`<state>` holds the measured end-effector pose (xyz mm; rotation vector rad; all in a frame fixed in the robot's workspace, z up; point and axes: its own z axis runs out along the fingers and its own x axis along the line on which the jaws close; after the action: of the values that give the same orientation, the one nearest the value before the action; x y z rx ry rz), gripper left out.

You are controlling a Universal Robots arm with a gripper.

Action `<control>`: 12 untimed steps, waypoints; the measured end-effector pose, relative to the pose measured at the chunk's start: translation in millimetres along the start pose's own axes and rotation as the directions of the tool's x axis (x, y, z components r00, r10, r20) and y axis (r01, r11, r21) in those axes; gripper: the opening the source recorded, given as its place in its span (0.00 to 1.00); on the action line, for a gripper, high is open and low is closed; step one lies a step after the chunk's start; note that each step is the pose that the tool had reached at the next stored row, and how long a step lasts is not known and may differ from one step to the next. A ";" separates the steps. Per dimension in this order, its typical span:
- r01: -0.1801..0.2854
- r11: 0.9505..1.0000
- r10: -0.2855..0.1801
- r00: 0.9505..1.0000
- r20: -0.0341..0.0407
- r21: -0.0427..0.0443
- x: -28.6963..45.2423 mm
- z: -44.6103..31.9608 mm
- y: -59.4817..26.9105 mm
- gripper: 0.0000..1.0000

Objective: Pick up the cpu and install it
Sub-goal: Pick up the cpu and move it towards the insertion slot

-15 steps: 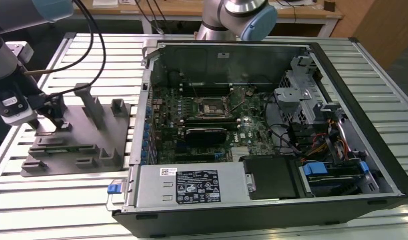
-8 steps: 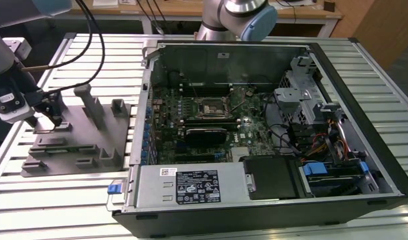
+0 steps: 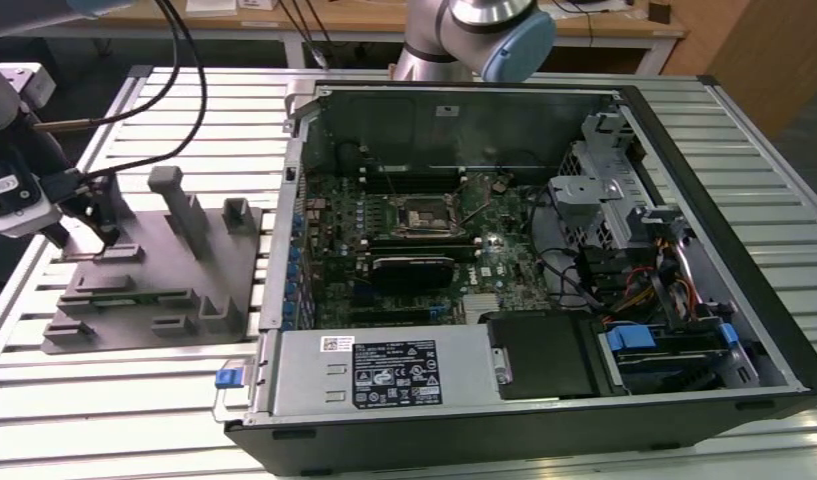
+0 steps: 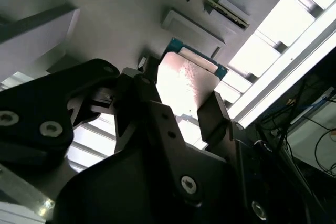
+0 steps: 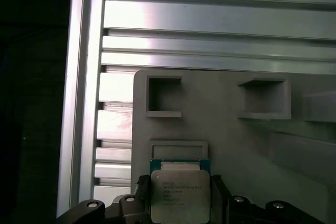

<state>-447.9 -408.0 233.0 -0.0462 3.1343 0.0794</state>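
Here, in the exterior view, the gripper [image 3: 85, 238] is seen low over the grey fixture [image 3: 155, 290] at that view's left. The fixture lies on the slatted table [image 3: 141, 400], close beside the open case [image 3: 728, 200], with the socket [image 3: 415, 215] on the board inside it.

In the second wrist view, the cpu [image 4: 189, 77] is seen between the two dark fingers [image 4: 212, 111]. Its pale metal top is lit, and a thin green rim shows at the far edge. The jaws are drawn in narrow, and each appears to bear on one side edge of the cpu. The cpu is no longer seated in its pocket, but lifted off the fixture.

In the first wrist view, the cpu [image 5: 180, 195] is framed squarely by the fingers on both sides. It is held just beside a shallow rectangular recess [image 5: 178, 150] of the fixture, and two deeper pockets lie beyond.

The pick-up step is judged to be in hand, with the grasp made at the fixture and the install not begun. For any carry, a level and even hold on the two edges is called for, so that the cpu is not tilted or slipped. For seating, its corners must be matched squarely to the socket, with no pressing.
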 end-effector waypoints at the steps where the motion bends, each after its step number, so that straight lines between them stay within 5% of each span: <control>1: 0.000 1.000 0.000 1.000 0.000 0.000 0.0 -2.4 0.1 0.54; 12: 0.000 1.000 0.000 1.000 0.000 -0.009 -0.1 -17.9 0.9 0.54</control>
<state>-447.9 -408.0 250.9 -0.0461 3.1337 0.0942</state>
